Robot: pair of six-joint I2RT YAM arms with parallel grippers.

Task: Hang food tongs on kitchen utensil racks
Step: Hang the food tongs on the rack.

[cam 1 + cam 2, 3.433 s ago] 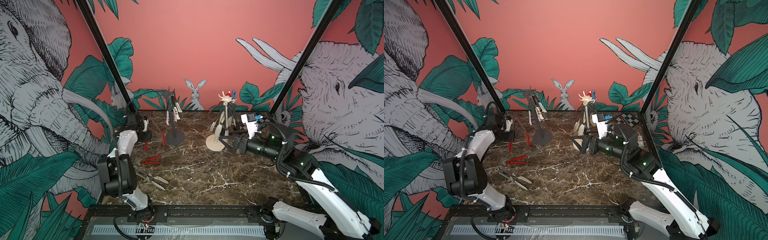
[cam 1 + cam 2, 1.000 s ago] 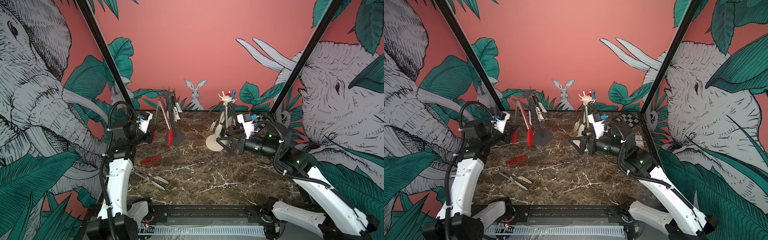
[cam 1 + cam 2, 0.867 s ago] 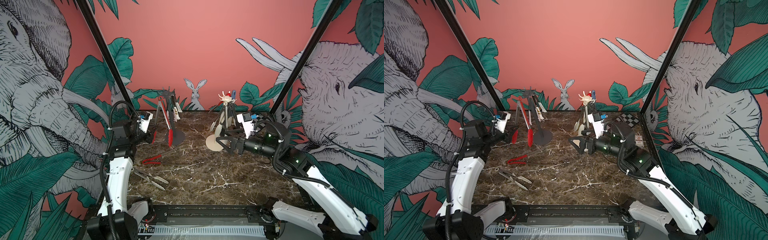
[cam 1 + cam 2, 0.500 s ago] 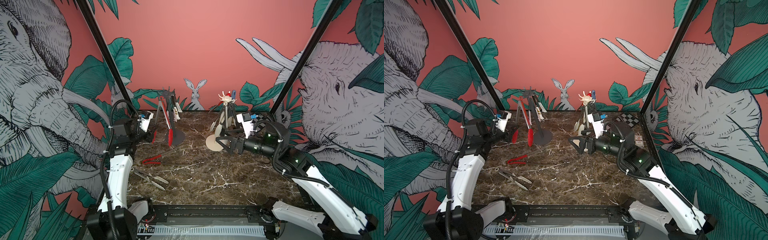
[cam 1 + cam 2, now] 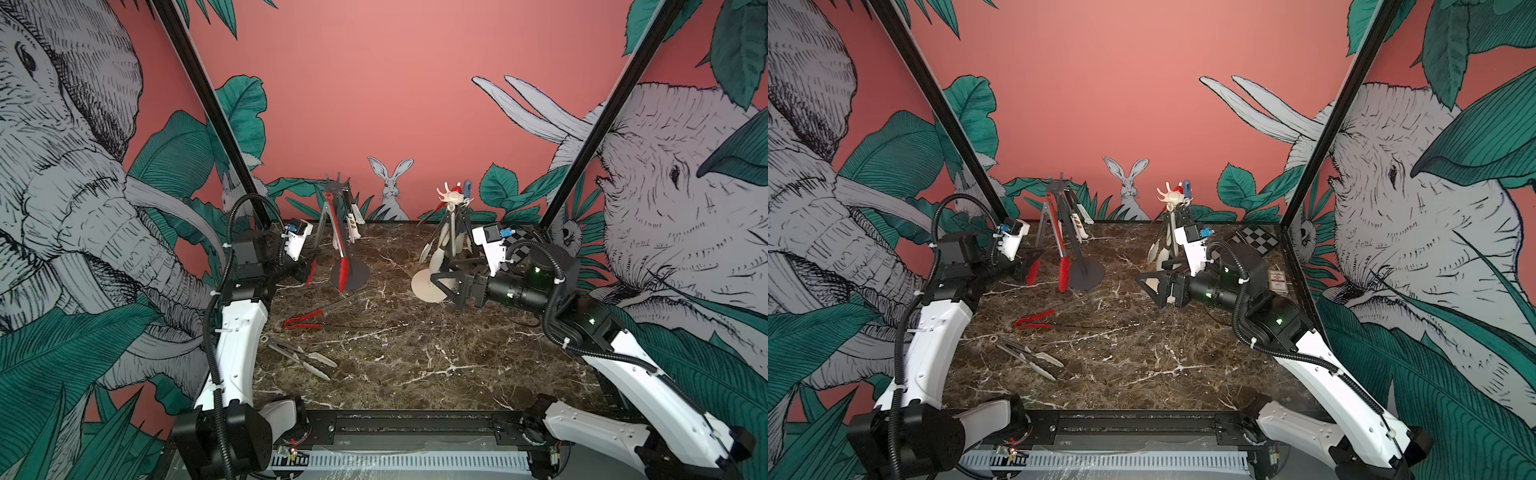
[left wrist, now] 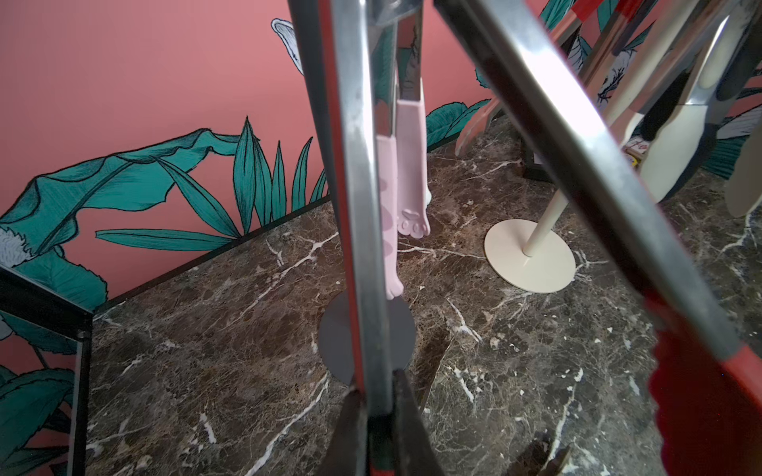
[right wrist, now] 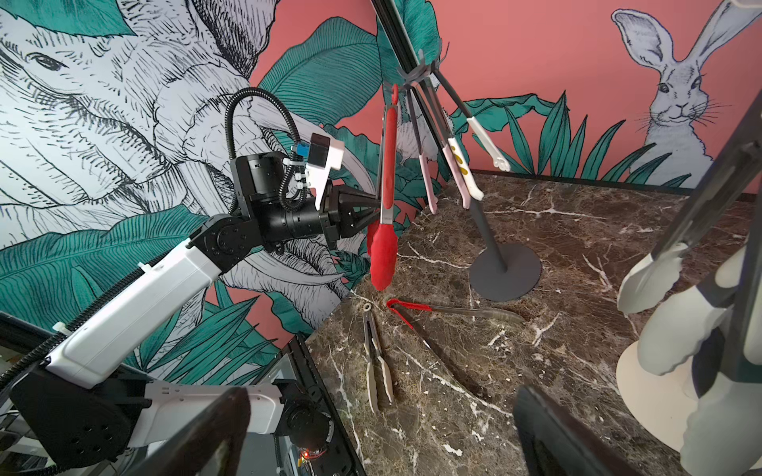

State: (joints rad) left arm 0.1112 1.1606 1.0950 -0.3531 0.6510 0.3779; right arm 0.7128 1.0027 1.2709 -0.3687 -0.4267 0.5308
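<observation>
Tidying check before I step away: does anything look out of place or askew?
Red-handled metal tongs and cream-tipped metal tongs lie on the marble table, unhung. Red-tipped metal tongs on the dark grey hook rack hang splayed, one arm pinched by the left end effector.

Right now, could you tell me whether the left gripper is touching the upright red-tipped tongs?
Touching. In the left wrist view, the left gripper is shut on one metal arm of the red-tipped tongs.

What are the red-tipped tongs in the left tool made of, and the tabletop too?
The red-tipped tongs: arms look like polished steel, mirror-bright with reflections; tips matte red, probably silicone. The tabletop: smooth dark brown with white veins, marble or a marble-look laminate, cannot tell which.
</observation>
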